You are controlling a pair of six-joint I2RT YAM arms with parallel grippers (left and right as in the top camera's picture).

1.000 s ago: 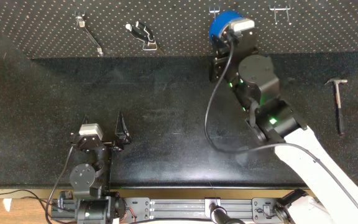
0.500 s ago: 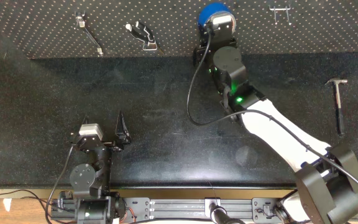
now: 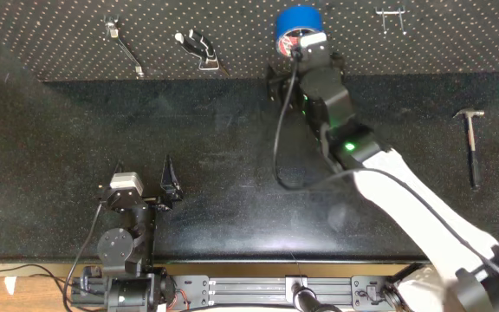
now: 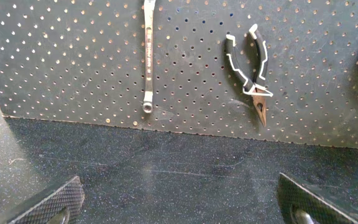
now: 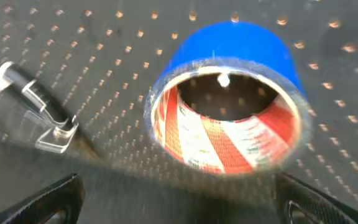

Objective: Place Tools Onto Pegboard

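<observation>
The roll of blue tape [image 5: 229, 99] sits against the pegboard [image 3: 232, 35], its open core facing the right gripper [image 5: 179, 205]. That gripper's fingers are spread wide, and the roll lies just ahead of them, not between them. A bright peg seems to show inside the core, though the blur leaves that uncertain. The left gripper [image 4: 179, 202] is also open, low over the table [image 3: 232, 156]. It faces the hung wrench [image 4: 148, 56] and pliers [image 4: 252, 68]. A hammer [image 3: 470, 147] lies on the table, far right.

Blue tape roll [image 3: 297, 17] apparently hangs on pegboard [image 3: 50, 39].
</observation>
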